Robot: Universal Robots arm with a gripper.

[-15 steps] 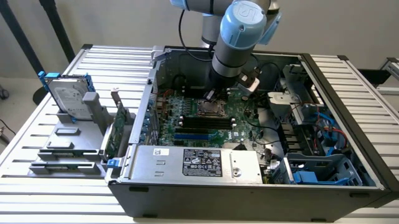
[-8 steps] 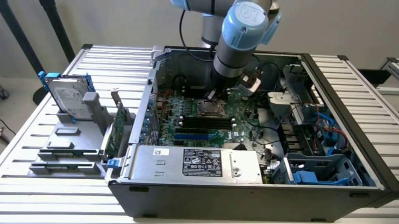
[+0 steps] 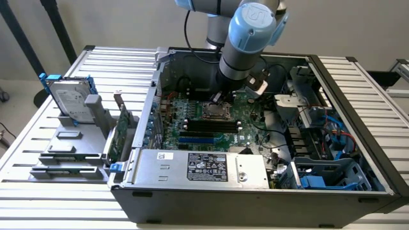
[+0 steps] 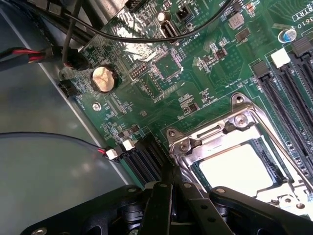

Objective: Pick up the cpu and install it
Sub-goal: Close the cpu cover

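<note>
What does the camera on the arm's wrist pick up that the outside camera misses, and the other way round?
Wrist view alone: a red-and-black wire plug. Exterior view alone: the whole computer case, the hard drive with blue rails standing outside it, and upright green cards. Both: the green motherboard and the metal-framed CPU socket.

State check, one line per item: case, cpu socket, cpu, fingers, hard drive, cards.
computer case: lying flat, side panel off, inside exposed.
cpu socket: metal frame closed around the chip.
cpu: seated flat in the socket, bright top showing.
gripper: fingers shut, holding nothing, just above the socket's edge.
hard drive: upright in the grey rack outside the case.
green cards: upright in the rack.
</note>
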